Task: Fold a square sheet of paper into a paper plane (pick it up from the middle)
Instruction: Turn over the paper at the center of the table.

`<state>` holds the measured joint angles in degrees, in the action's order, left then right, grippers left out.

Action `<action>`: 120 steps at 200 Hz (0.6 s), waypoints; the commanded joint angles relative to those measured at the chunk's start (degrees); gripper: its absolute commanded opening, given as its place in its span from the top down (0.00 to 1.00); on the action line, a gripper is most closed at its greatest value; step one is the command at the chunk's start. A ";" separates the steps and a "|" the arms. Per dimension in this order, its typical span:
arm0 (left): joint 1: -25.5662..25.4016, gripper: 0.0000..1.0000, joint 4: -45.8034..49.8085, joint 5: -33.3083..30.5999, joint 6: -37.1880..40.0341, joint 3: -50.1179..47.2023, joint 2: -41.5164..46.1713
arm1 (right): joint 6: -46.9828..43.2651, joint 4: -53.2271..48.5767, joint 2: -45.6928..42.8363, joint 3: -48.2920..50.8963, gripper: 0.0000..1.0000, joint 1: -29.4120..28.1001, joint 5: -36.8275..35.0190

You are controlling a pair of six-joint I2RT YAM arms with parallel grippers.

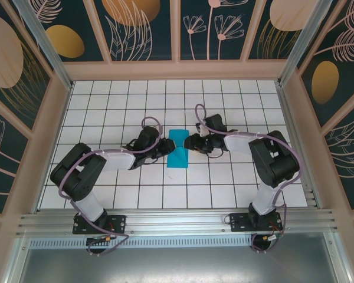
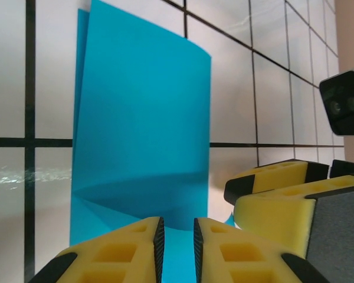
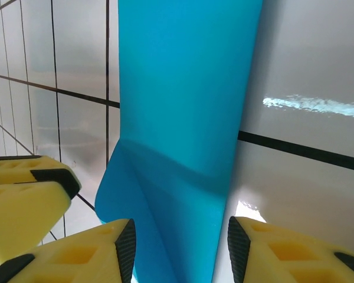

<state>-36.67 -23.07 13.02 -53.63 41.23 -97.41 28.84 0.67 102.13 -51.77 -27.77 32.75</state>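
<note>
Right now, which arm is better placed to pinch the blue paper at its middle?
Probably left. The left end effector shows only a narrow gap, right at the square sheet of paper; the right end effector straddles it with jaws wide, farther from closing.

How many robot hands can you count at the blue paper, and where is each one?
2. The left hand is at the left edge of the blue paper; the right hand is at its right edge, opposite. Both arms are in full view from above.
</note>
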 commanded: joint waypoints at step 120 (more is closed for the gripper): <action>0.28 0.73 1.33 2.19 2.11 4.65 -7.66 | -0.36 -1.34 -6.82 3.46 0.45 -1.01 -2.18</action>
<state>-36.67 -22.68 14.55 -52.75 44.69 -103.68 28.49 -1.04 94.04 -49.04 -28.14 31.29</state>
